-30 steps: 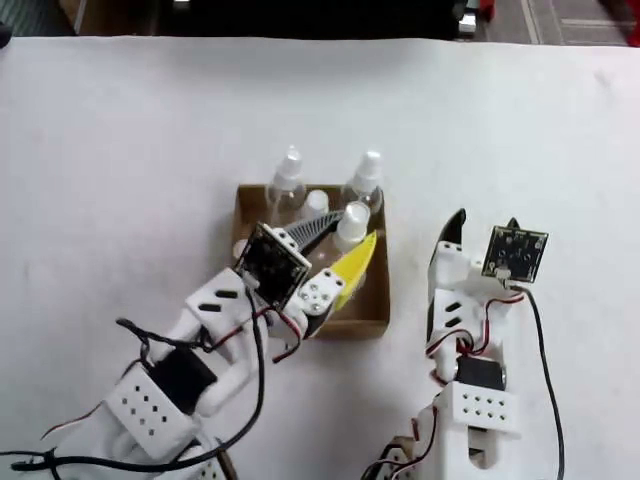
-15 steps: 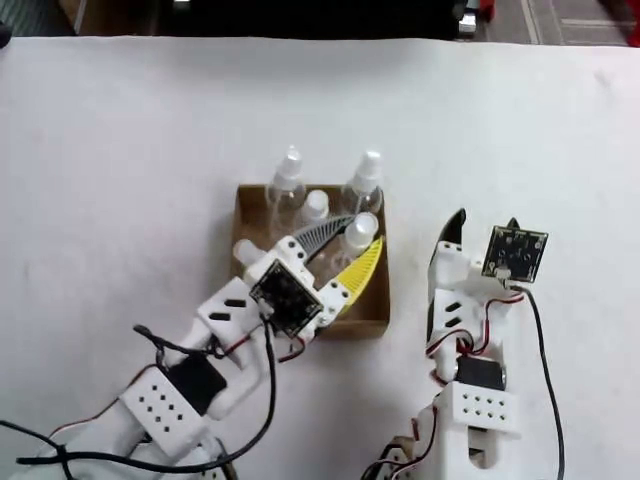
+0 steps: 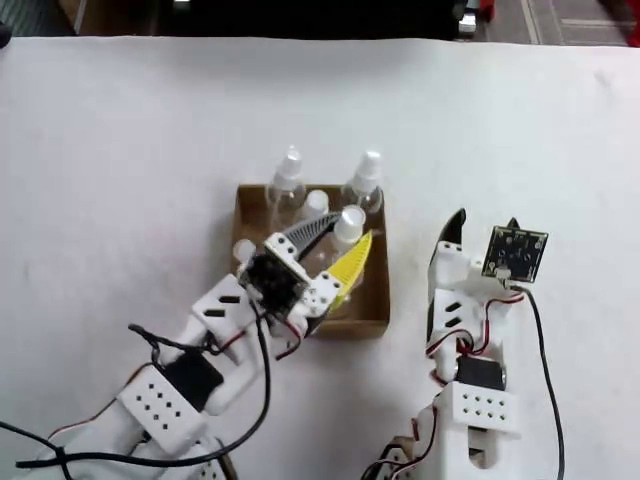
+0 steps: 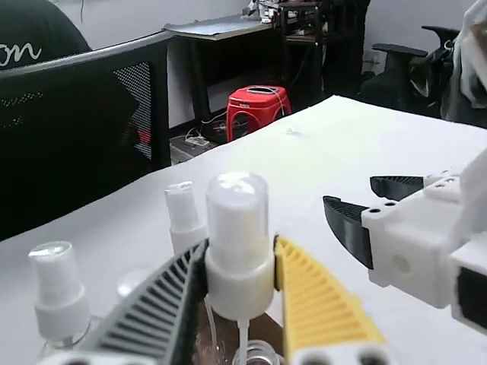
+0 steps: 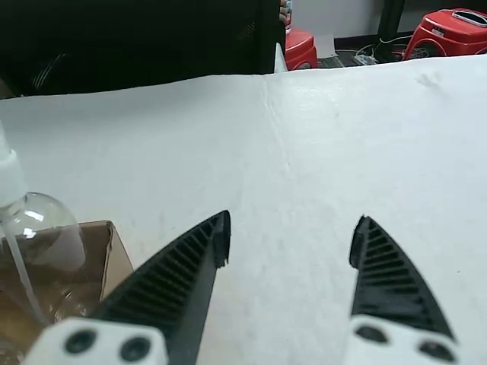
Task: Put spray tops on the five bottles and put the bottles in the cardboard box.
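Since half a second ago my left jaws have edged forward over the cardboard box, carrying the spray top. My right jaws stand unchanged beside the box above the worktop, wide apart and empty. The left jaws are closed on the top's collar, with its dip tube hanging just above an uncapped bottle in the box. I judge the top light, hard and smooth, its thin tube bendable; the collar, not the cap, is the sound hold.

Cardboard box on white table
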You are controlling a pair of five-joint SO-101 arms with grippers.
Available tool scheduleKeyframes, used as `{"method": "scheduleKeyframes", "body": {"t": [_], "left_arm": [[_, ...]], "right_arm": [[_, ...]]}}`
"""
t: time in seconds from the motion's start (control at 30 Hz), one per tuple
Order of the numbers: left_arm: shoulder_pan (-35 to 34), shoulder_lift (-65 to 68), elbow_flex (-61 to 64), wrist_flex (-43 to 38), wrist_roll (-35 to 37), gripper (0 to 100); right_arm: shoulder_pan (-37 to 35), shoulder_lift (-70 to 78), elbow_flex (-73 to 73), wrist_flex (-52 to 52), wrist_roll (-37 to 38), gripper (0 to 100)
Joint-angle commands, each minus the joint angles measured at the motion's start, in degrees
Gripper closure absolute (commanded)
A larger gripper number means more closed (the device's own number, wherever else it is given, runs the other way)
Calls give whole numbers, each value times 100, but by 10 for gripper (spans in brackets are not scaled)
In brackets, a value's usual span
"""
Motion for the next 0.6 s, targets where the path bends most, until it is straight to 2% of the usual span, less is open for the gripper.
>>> {"method": "scheduleKeyframes", "body": {"t": [0.0, 0.17, 0.33, 0.57], "left_arm": [[-13, 22, 70, -9, 141, 978], [-31, 31, 264, -35, 132, 978], [-22, 31, 545, -580, 167, 978], [-31, 127, 580, -607, 176, 979]], "right_arm": [[-22, -22, -35, -127, 62, 765], [-22, -22, -35, -110, 62, 765], [-31, -22, -35, -110, 62, 765], [-22, -22, -35, -101, 62, 765]]}}
